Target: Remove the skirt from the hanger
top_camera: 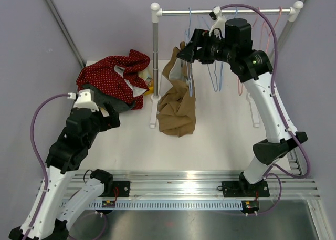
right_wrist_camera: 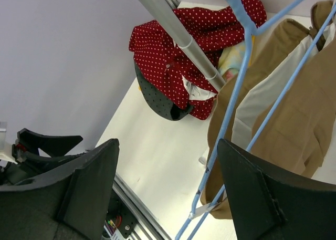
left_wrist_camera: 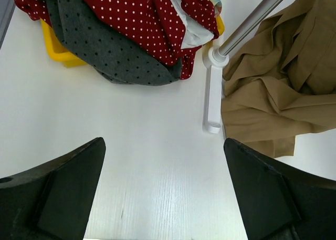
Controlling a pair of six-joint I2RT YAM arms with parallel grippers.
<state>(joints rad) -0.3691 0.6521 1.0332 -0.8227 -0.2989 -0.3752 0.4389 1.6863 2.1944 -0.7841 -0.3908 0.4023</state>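
White tabletop (top_camera: 220, 140), lilac walls. At the left, my left fingers (left_wrist_camera: 58, 192) hang wide and empty beside a red polka-dot cloth heap (top_camera: 113, 74). The tan fabric skirt (top_camera: 178, 111) hangs at the rack's left end on a blue wire hanger (right_wrist_camera: 237, 77), long axis vertical, hem slumped on the tabletop. My right fingers (right_wrist_camera: 84, 192), wide and empty, are nearer, up by its waistband. Only the right wrist view shows the hanger's wire close; the left shows just the hem.

Rear overhead, close wrist views; common skirt (top_camera: 177, 106)
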